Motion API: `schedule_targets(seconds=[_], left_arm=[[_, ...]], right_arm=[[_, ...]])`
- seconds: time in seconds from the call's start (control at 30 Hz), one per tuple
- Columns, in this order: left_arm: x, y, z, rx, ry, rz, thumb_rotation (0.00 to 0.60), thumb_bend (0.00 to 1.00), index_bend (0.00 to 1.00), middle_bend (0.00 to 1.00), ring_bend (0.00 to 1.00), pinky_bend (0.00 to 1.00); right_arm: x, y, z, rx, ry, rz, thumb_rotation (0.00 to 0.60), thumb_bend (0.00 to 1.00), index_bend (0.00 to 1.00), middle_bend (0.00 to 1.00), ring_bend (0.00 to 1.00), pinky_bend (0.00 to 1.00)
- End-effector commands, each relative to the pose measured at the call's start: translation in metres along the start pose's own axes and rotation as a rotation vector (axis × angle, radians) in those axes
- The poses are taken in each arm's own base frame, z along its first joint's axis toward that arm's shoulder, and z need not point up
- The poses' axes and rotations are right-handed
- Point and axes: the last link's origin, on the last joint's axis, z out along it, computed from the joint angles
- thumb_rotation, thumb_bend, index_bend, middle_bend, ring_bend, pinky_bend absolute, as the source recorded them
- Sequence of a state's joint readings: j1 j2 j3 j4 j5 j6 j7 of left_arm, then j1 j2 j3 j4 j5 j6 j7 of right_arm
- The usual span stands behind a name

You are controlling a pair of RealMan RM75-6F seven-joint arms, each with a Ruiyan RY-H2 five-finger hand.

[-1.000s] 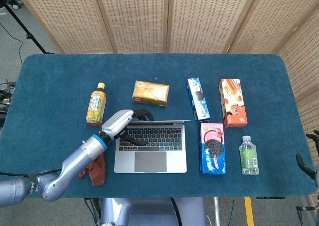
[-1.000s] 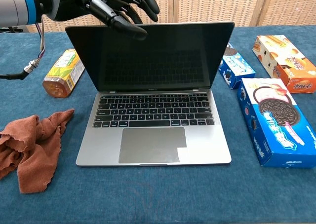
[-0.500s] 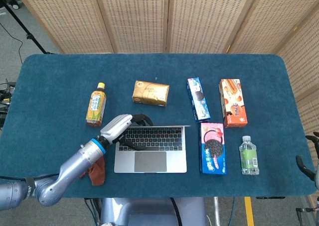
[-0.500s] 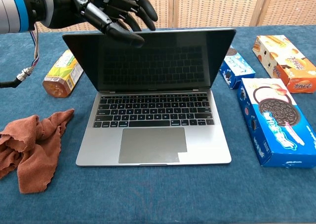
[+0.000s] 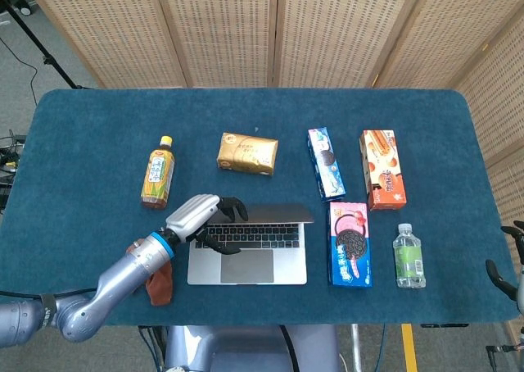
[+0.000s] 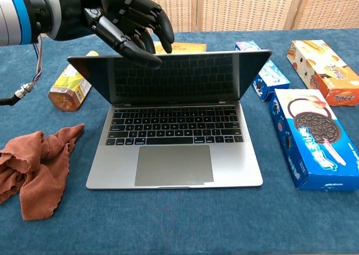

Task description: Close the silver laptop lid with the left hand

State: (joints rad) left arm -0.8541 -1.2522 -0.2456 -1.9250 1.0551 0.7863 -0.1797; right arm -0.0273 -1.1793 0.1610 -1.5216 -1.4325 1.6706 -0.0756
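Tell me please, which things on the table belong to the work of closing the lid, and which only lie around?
Belong to the job:
laptop, lid half lowered
left hand, fingers over the lid's top edge

Only lying around:
brown cloth
tea bottle
gold packet
blue cookie box
orange box
narrow blue box
water bottle

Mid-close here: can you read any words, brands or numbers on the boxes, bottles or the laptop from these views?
No text can be read for certain.
Blue cookie box: a cookie picture shows, lettering blurred.
Smaller blue box: lettering too small.
Orange box: print blurred.
Tea bottle: label unreadable.
Water bottle: label too small.
Gold packet: unreadable.
Laptop: key legends too small.
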Motion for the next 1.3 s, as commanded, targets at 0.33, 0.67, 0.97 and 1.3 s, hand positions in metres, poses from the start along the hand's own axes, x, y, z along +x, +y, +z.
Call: schedule_targets(seconds=[0.33,0.67,0.97,1.3], left_arm=[[-0.011,-0.001,0.002,0.017,-0.055,0.033,0.512,0.00,0.45,0.44,0.43,0.36],[-0.024,-0.003,0.004,0.027,-0.099,0.050,0.512,0.00,0.45,0.44,0.43,0.36],[-0.034,-0.008,0.006,0.049,-0.132,0.062,0.511,0.00,0.45,0.44,0.43,0.37],[-0.042,-0.019,0.010,0.082,-0.162,0.064,0.512,0.00,0.45,0.44,0.43,0.37]], right_arm=[[-0.004,0.013,-0.015,-0.041,-0.037,-0.021,0.600,0.29,0.27,0.23,0.36,0.24],[-0.008,0.021,-0.023,-0.063,-0.061,-0.023,0.600,0.29,0.27,0.22,0.36,0.24],[-0.014,0.025,-0.029,-0.078,-0.082,-0.016,0.600,0.29,0.27,0.22,0.36,0.24],[-0.017,0.029,-0.031,-0.082,-0.079,-0.011,0.600,0.29,0.27,0.22,0.35,0.24]])
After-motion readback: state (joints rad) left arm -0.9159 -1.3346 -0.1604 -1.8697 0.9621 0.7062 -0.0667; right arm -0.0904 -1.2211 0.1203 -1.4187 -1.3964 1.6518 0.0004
